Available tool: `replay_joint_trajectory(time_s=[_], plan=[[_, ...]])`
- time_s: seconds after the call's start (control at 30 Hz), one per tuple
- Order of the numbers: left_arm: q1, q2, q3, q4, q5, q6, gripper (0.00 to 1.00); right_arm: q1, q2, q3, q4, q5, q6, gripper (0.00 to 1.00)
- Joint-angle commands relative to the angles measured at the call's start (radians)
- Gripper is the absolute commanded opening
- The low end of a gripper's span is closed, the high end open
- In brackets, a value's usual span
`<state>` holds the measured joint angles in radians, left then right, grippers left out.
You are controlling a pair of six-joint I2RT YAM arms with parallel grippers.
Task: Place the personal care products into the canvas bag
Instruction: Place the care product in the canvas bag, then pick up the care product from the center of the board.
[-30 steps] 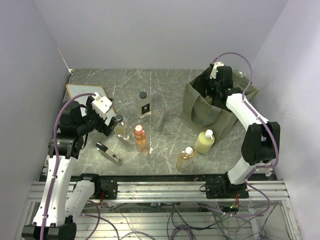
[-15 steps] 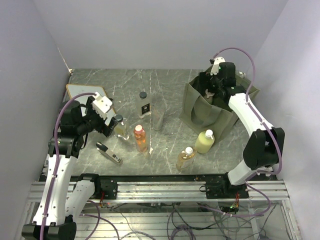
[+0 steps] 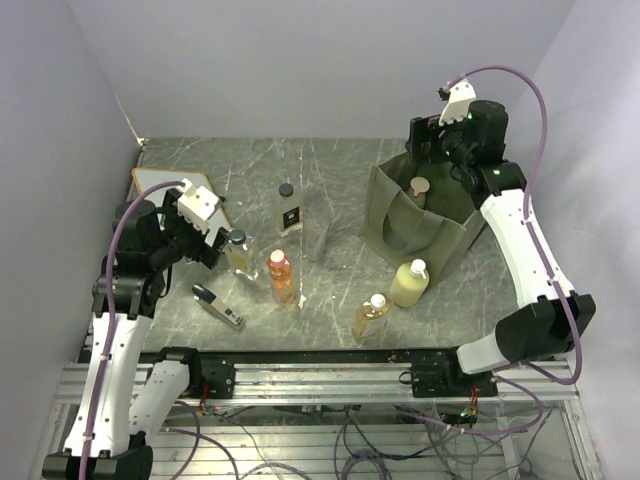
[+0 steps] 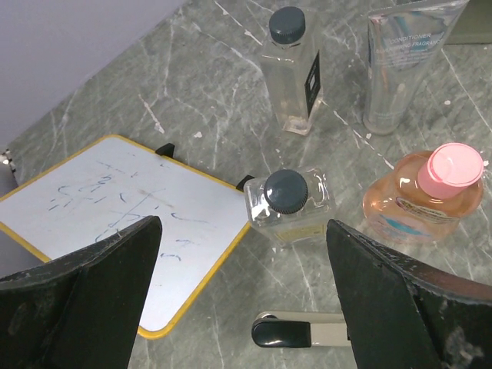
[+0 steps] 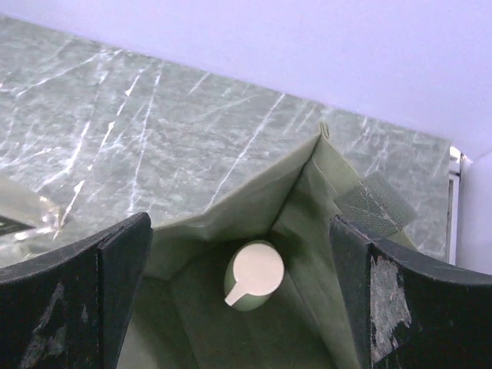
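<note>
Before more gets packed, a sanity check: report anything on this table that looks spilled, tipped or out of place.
Nothing spilled or tipped. Only the scribbled whiteboard and the black-and-silver gadget lying near it look out of place among the bottles.

A robotics lab cell: plain pale walls (image 3: 300,60) behind and beside the left end effector (image 3: 212,242) and right end effector (image 3: 419,150), a marbled bench (image 3: 340,185) below them, with an aluminium rail (image 3: 320,378) and loose cables (image 3: 385,440) at the near side.
</note>
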<state>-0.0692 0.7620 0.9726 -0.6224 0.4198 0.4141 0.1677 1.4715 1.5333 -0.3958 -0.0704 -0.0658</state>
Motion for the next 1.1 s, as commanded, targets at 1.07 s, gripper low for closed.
replay_joint_trajectory(time_s=[1.07], plan=[[-0.006,0.085,0.087,-0.025,-0.097,-0.013,0.99,0.369,-0.131,0.074,-0.254,-0.319,-0.384,0.97]])
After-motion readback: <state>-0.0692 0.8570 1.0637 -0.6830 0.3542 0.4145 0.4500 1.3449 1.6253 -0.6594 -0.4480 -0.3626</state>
